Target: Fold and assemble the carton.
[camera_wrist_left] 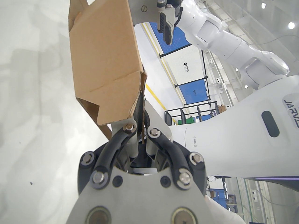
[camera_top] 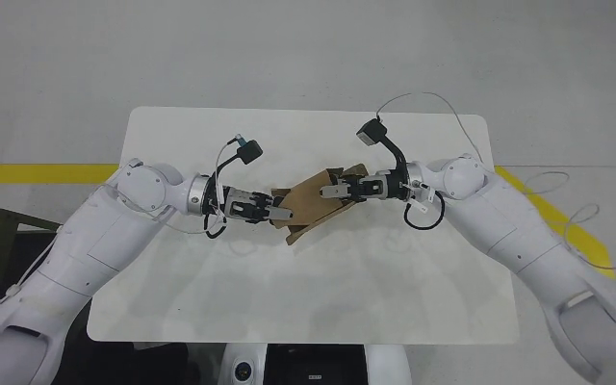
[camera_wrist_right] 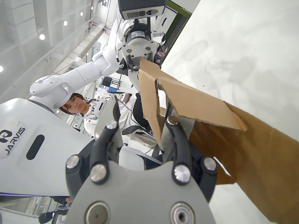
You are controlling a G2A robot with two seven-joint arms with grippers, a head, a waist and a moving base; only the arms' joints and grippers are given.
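Carton (camera_top: 310, 204), half-opened, hangs over the middle of the desk (camera_top: 385, 289), the left claw (camera_wrist_left: 140, 120) pinched on 1 edge, the right claw (camera_wrist_right: 142, 115) open astride a flap, so you look mid-fold and next probably need that right claw closing to square it.

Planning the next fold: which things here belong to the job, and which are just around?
Job: carton; left gripper, shut on one end of it; right gripper, open at the other end.
Not the job: table underneath.
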